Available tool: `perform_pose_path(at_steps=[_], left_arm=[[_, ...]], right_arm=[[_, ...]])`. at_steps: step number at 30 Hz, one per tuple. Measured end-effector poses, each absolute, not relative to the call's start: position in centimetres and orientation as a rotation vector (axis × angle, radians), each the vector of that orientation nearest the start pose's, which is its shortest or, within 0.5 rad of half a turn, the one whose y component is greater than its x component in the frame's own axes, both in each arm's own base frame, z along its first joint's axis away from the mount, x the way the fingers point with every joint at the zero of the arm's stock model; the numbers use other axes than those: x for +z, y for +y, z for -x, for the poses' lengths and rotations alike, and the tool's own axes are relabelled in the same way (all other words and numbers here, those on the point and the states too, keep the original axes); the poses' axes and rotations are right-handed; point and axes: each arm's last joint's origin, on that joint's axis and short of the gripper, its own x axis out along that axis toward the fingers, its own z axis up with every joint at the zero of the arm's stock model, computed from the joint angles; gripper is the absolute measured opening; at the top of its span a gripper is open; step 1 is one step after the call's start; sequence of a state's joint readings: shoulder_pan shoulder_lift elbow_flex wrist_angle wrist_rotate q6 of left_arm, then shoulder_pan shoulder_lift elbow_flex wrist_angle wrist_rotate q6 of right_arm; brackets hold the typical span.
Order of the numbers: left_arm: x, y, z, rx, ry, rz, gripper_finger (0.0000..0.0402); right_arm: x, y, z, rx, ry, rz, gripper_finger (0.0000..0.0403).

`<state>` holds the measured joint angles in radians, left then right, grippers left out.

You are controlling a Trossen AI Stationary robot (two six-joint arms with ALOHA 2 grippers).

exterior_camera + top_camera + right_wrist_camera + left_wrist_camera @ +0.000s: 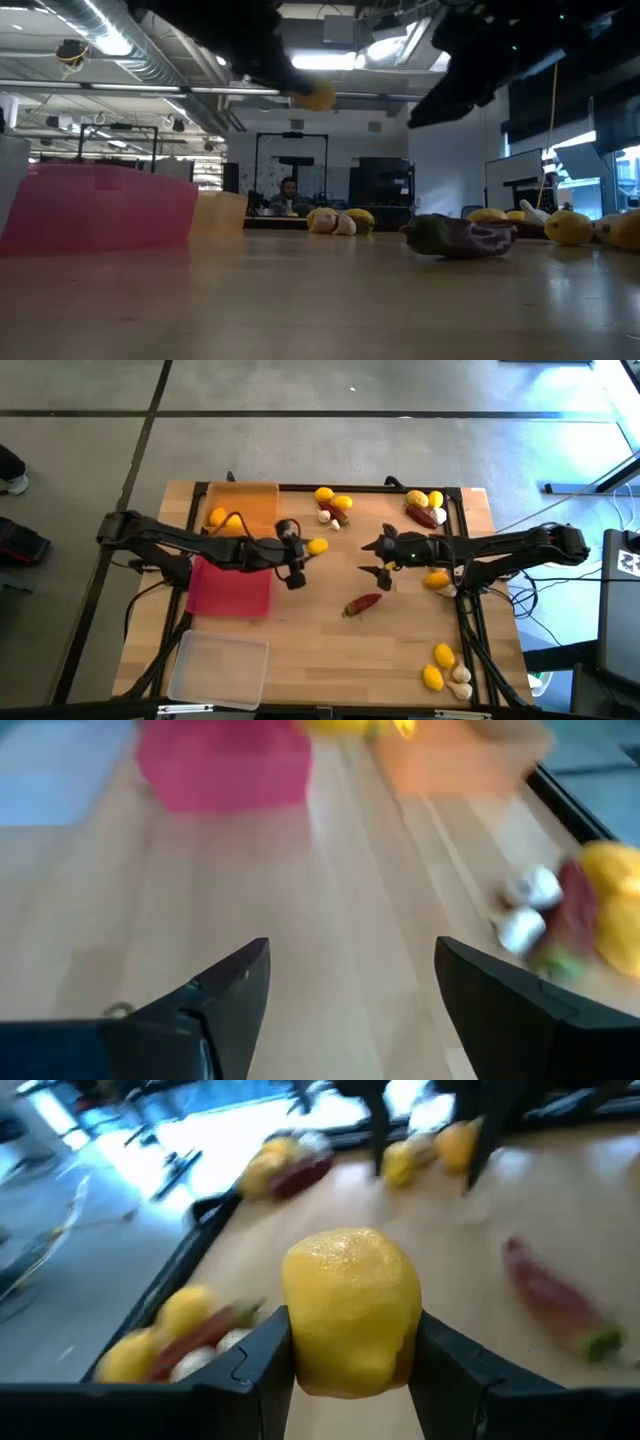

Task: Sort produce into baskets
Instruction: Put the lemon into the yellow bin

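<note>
A glossy, dimpled yellow lemon (350, 1310) was held by the left end effector (352, 1365) above the wooden counter (300, 630), beside the translucent orange basket (255, 505), in which two lemons (224, 518) lay. The right end effector (352, 995) was held wide open and empty above the counter.

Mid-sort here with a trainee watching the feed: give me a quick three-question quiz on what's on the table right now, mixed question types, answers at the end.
1. True or false: the left hand is shut on a lemon.
2. Multiple choice: the clear basket holds A) lemons, B) peppers, C) nothing visible.
3. Short answer: which single item lies on the wood just below the open right hand in the high view?

Key
1. True: the left wrist view shows the lemon clamped between both fingers, and the low view shows it lifted off the table.
2. C. The orange basket already holds two lemons; the red basket also looks empty.
3. A dark red pepper.
</note>
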<state>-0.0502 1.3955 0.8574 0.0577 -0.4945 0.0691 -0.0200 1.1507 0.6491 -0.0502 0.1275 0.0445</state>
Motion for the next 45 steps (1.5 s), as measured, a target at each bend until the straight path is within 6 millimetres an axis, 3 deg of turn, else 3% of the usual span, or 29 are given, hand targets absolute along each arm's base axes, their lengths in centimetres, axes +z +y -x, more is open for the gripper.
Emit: perform_pose_path(at_steps=[8,18,25,35,45], left_arm=[[26.5,3.1,-25.6,0.646,0.571,-0.048,0.0156],[25.2,8.7,-21.6,0.978,0.765,0.188,0.0157],[24.2,11.0,-19.3,1.145,0.868,0.318,0.0157],[23.3,12.5,-18.2,1.168,0.937,0.486,0.0157],[20.3,13.5,-19.5,1.14,1.097,0.51,0.0157]], right_arm=[[21.0,-1.1,-23.3,-0.27,0.616,-0.059,0.0277],[20.6,-1.1,-23.1,-0.285,0.625,-0.077,0.0278],[20.5,-1.1,-23.1,-0.286,0.631,-0.076,0.0278],[20.4,-1.1,-23.2,-0.287,0.633,-0.075,0.0278],[20.4,-1.1,-23.2,-0.287,0.634,-0.075,0.0278]])
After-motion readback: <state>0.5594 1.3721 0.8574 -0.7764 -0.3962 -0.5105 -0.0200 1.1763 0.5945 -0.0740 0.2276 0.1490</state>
